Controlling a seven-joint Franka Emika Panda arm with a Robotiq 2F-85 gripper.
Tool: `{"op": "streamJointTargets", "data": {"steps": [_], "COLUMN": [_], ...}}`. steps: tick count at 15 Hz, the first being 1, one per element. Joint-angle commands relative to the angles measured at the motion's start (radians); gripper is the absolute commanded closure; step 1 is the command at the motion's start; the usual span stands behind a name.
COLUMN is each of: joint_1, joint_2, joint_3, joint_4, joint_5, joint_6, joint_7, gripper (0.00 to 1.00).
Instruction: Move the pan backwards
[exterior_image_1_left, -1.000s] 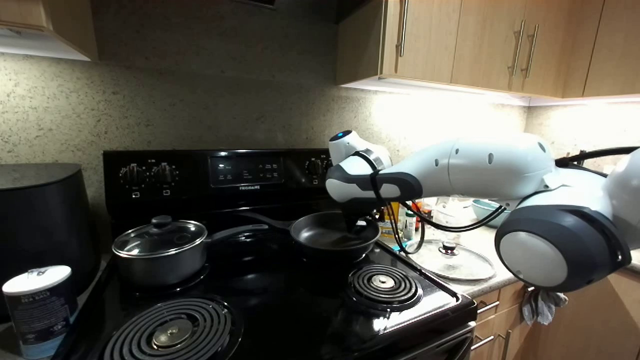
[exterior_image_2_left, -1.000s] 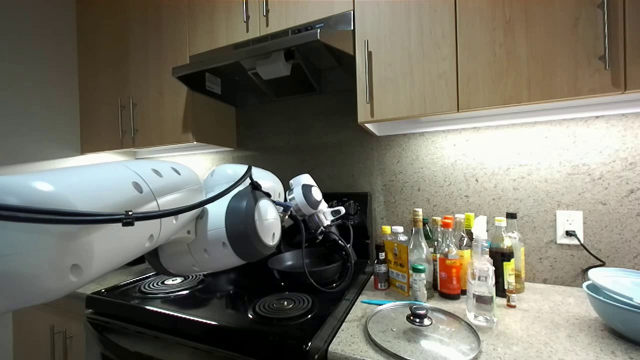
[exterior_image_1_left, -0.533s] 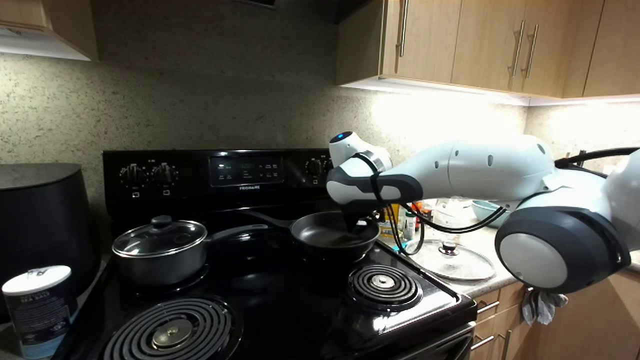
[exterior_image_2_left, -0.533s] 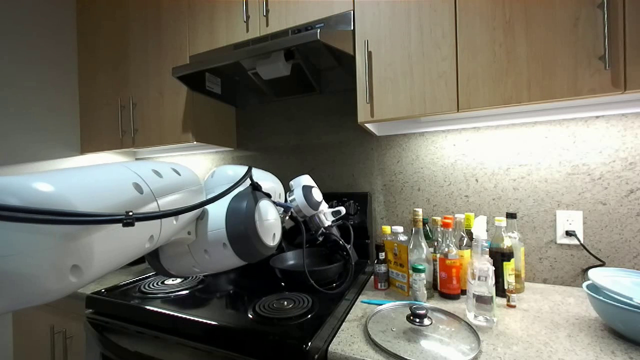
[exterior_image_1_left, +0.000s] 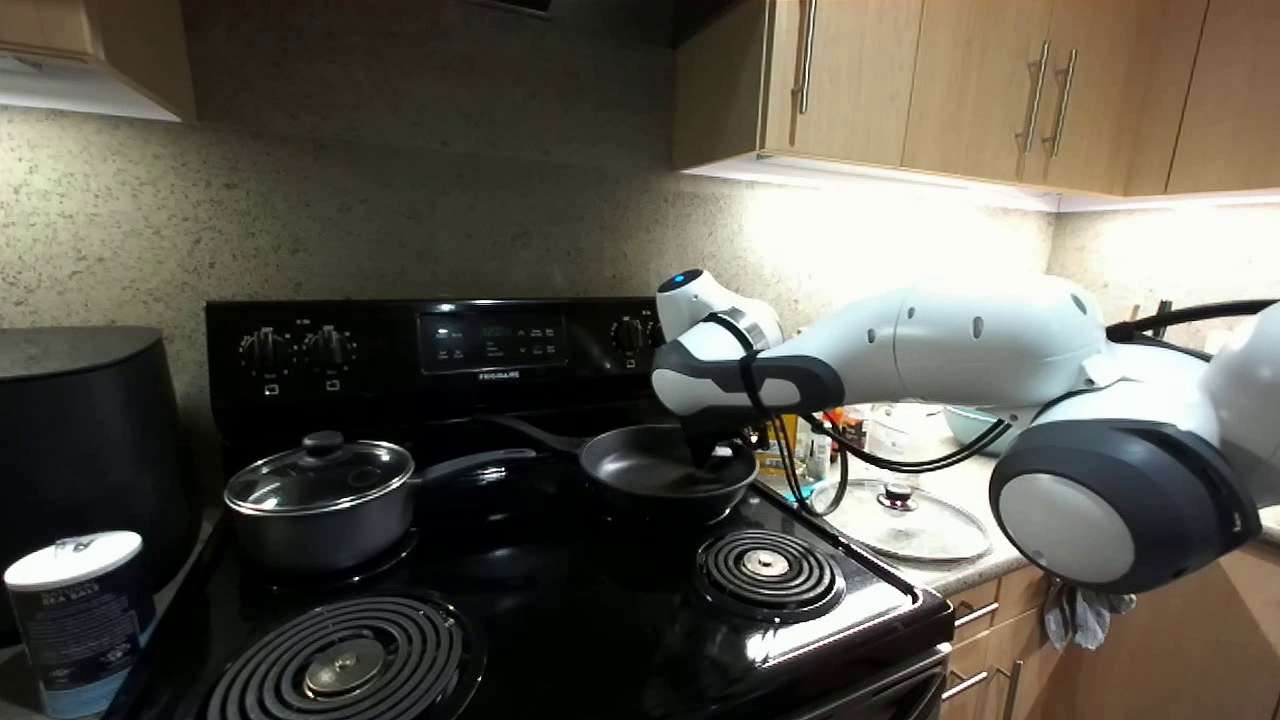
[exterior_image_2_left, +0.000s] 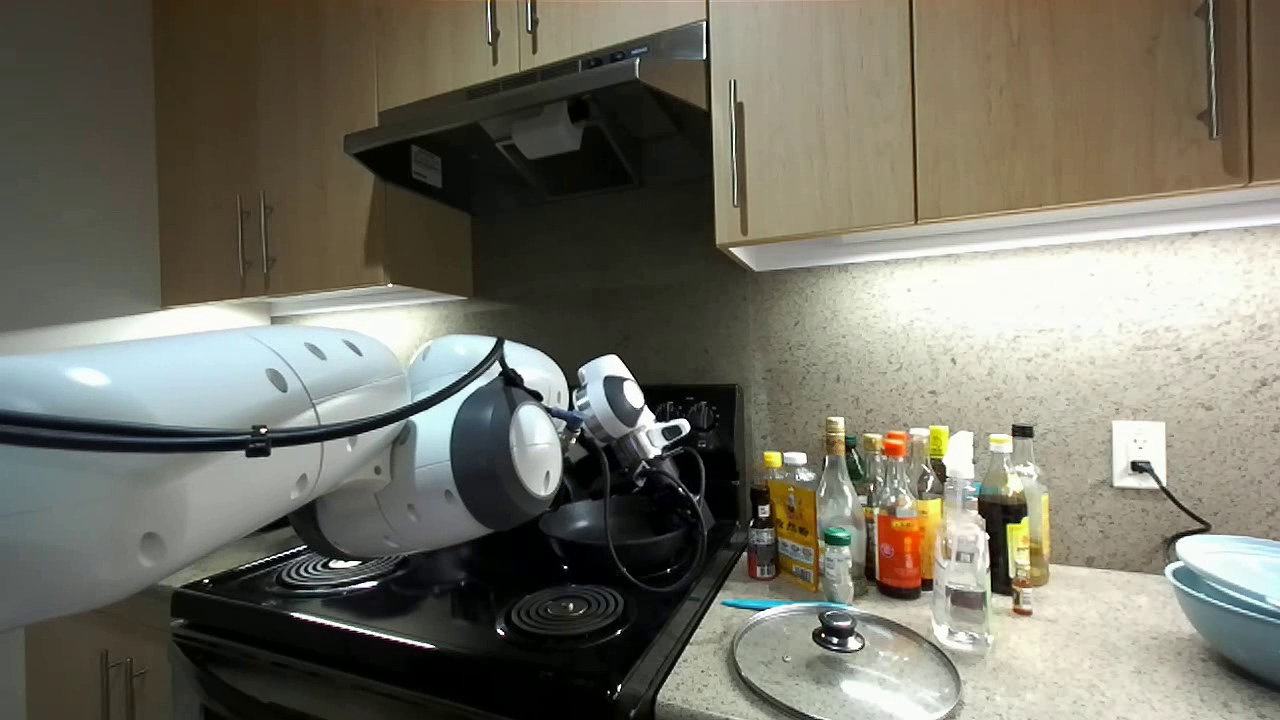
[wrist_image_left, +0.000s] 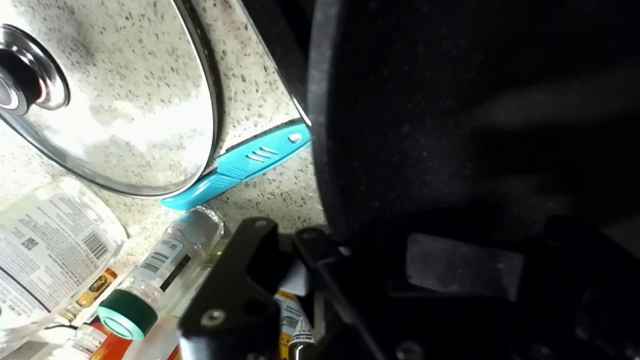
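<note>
Sitting near stove edge (exterior_image_1_left: 862, 555), pan (exterior_image_1_left: 645, 468), exposed front burner (exterior_image_1_left: 766, 563)

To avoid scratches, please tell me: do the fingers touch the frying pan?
Cannot tell: in an exterior view, the fingers appear over the frying pan, black against black; no view shows contact or gap.

From opposite sides of the arm (exterior_image_1_left: 960, 340), both exterior views face the stove (exterior_image_1_left: 590, 620), sharing pan (exterior_image_1_left: 640, 467) and loose glass lid (exterior_image_2_left: 850, 675); the wrist view looks down close on part of each.
</note>
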Motion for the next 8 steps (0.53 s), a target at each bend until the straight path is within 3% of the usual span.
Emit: {"op": "streamJointTargets", "data": {"steps": [1, 3, 4, 5, 8], "joint_1": [-0.001, 0.002, 0.005, 0.008, 0.017], "joint_2": [0.008, 0.005, 0.003, 0.000, -0.012], "joint_3": [0.006, 0.001, -0.003, -0.008, -0.018], "joint_4": [0.000, 0.000, 0.000, 0.000, 0.005], "joint_5": [-0.010, -0.015, -0.021, -0.026, -0.047], "joint_6": [0.028, 0.020, 0.020, 0.020, 0.018], "joint_7": [-0.016, -0.015, -0.014, -0.009, 0.003], "gripper": [1.00, 1.00, 0.75, 0.74, 0.55]}}
